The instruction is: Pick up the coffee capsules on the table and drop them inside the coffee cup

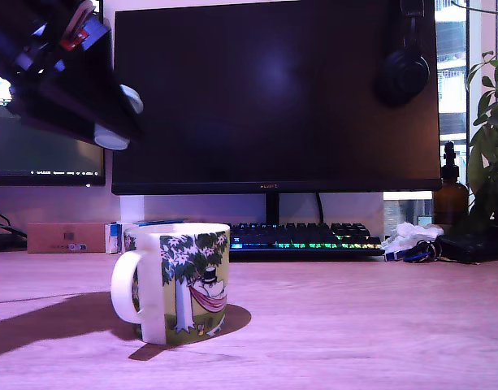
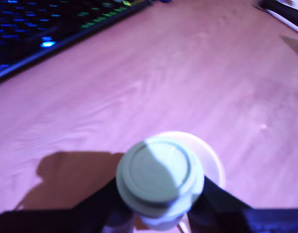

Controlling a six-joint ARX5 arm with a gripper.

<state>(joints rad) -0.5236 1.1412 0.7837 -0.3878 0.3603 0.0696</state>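
Note:
My gripper [image 1: 114, 122] hangs high at the exterior view's left, above and to the left of the coffee cup [image 1: 177, 280]. The cup is a white mug with a tree print, standing upright on the wooden table with its handle toward the exterior view's left. In the wrist view the gripper [image 2: 161, 206] is shut on a pale grey-teal coffee capsule [image 2: 159, 171], whose round face points at the camera. The capsule [image 1: 112, 136] shows as a pale disc at the fingertips. A white round edge [image 2: 213, 160] peeks out behind the capsule; I cannot tell if it is the cup's mouth.
A lit keyboard [image 1: 301, 240] lies behind the cup under a large dark monitor [image 1: 273, 97] with headphones [image 1: 403, 69] hung on it. A cardboard box [image 1: 66, 237] and a small blue-and-white box [image 1: 113, 237] sit at the back left. A brown bottle [image 1: 450, 191], a plant [image 1: 491, 130] and clutter stand at the right.

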